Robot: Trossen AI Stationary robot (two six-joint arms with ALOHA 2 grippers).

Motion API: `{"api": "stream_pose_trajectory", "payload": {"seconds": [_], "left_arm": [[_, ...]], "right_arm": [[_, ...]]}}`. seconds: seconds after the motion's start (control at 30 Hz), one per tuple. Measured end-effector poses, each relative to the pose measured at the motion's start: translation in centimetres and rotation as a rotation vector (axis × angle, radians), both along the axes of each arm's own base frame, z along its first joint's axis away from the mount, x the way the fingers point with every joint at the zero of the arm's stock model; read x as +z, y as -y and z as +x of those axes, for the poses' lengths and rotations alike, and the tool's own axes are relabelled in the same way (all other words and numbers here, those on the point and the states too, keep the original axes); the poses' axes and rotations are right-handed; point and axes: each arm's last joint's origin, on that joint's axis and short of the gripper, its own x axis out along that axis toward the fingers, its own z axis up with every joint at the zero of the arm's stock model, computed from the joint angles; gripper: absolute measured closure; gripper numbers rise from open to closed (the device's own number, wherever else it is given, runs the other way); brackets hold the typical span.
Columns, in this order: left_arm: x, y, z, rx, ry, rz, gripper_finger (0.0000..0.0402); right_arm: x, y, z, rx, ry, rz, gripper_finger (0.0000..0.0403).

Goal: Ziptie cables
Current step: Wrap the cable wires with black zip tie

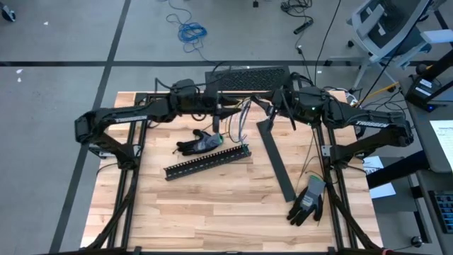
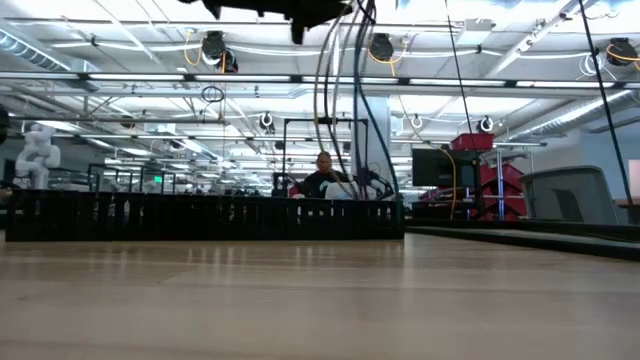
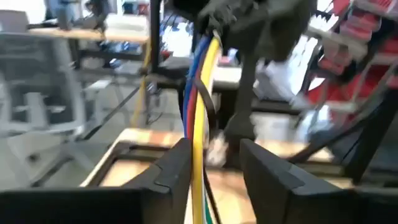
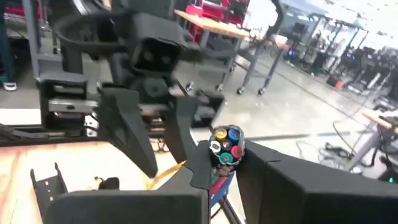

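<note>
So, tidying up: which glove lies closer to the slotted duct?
The glove beside the slotted duct, mid-table; the other glove lies alone near the right edge.

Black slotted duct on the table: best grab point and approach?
Judging by its pose, grip the black slotted duct mid-length, from straight above, jaws across its narrow width. It lies flat and diagonal on the wooden table, long and slim, so a centre grip should keep it balanced. Turn the wrist to match its slant. The black glove lies close behind it.

Bright overhead ceiling lights (image 2: 300,50) glaring in low view, soft shadows on table (image 1: 212,198), left wrist view motion-blurred, right wrist background soft, near tabletop unfocused
</note>
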Motion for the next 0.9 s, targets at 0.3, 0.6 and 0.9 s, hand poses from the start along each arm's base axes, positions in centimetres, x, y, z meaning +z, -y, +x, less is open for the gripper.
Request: {"api": "stream_pose_trajectory", "payload": {"seconds": [0.3, 0.6, 0.9], "left_arm": [[0.4, -0.5, -2.0, 0.114, -0.104, 0.146, 0.024], [5.3, -0.9, -9.5, 0.486, -0.11, 0.448, 0.0239], [9.7, 1.8, -17.9, 0.721, 0.067, 0.494, 0.0239]], "right_arm": [[0.0, 0.1, 0.0, 0.064, 0.031, 0.079, 0.0382], [-0.4, 1.5, 0.8, -0.047, 0.104, 0.204, 0.0382], [-2.2, 2.0, 8.3, 0.241, 0.449, 0.422, 0.0382]]}}
